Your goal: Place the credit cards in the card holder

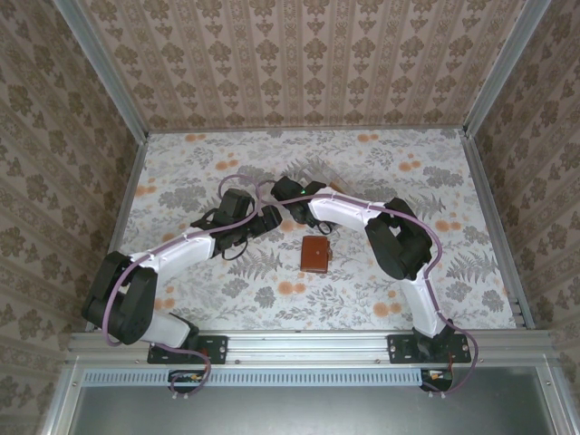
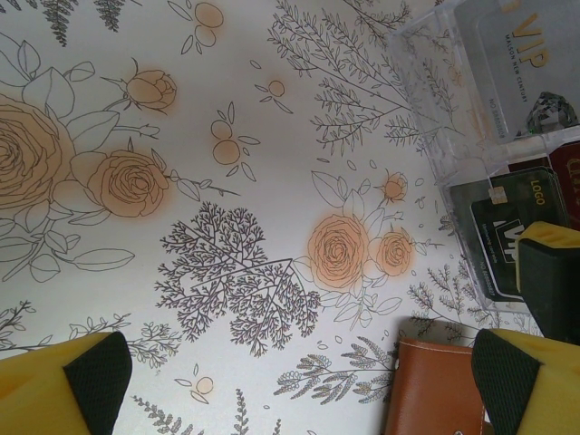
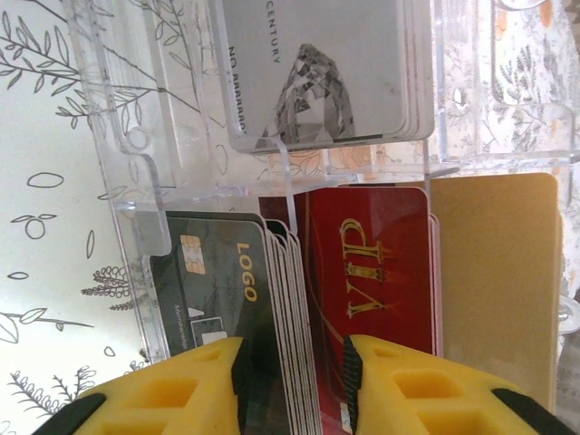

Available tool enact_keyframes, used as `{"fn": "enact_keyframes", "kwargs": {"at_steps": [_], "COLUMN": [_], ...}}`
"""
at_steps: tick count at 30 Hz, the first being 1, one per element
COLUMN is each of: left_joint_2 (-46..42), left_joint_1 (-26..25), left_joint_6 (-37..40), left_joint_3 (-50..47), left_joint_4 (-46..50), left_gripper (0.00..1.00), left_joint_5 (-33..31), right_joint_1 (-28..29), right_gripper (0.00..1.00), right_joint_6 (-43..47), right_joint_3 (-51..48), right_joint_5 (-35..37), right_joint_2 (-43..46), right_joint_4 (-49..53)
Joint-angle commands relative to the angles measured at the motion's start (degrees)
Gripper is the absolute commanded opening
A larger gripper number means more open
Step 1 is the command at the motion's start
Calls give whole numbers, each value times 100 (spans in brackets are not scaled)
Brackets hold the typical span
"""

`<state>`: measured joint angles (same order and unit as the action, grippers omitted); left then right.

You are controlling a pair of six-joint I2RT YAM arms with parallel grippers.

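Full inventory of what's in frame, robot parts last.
floral tablecloth: 1, white with orange and grey print, covers the work surface
clear acrylic tiered card rack: 1, transparent, mid-cloth by both grippers
silver-grey plastic cards with diamond print: stack, count unclear, rack's far row
dark grey plastic cards marked LOGO: stack, count unclear, near row
red plastic card marked VIP: at least 1, near row, beside the dark stack
gold plastic card: at least 1, near row, beyond the red
brown leather card holder: 1, flat on cloth near the rack
left gripper: 1, yellow, black pads, open over cloth by the card holder
right gripper: 1, yellow, jaws astride the dark stack's edge, grip unclear
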<state>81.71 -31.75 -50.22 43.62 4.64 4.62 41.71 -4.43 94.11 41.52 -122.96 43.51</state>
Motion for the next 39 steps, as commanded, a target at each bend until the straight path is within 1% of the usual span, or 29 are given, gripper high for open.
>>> {"fn": "enact_keyframes", "kwargs": {"at_steps": [1, 3, 6, 9, 12, 17, 26, 32, 39], "left_joint_2": [71, 72, 73, 66, 65, 82, 107, 107, 126], "left_joint_1": [46, 46, 55, 55, 63, 72, 72, 72, 72], "left_joint_6": [-49, -45, -41, -41, -48, -50, -48, -59, -58], "left_joint_3": [111, 112, 103, 103, 95, 94, 110, 95, 107], "left_joint_4": [89, 89, 89, 98, 107, 102, 98, 80, 76], "left_gripper": [100, 100, 100, 100, 100, 100, 100, 100, 100], "left_joint_5": [-89, -88, -85, -87, -101, -84, -68, -74, -60], "right_joint_1": [-41, -37, -45, -46, -42, -41, -32, -49, -75], "right_gripper": [40, 41, 42, 43, 45, 45, 44, 41, 41], "right_joint_6": [14, 16, 47, 65, 90, 109, 164, 218, 240], "right_joint_3": [-37, -2, 88, 91, 73, 42, -118, -185, -173], "right_joint_5": [-333, -343, -125, -53, 81, 267, 653, 686, 736], "right_joint_2": [251, 167, -30, -139, -223, -342, -56, 122, 175], "right_joint_4": [114, 130, 194, 153, 101, 45, -146, -250, -245]}}
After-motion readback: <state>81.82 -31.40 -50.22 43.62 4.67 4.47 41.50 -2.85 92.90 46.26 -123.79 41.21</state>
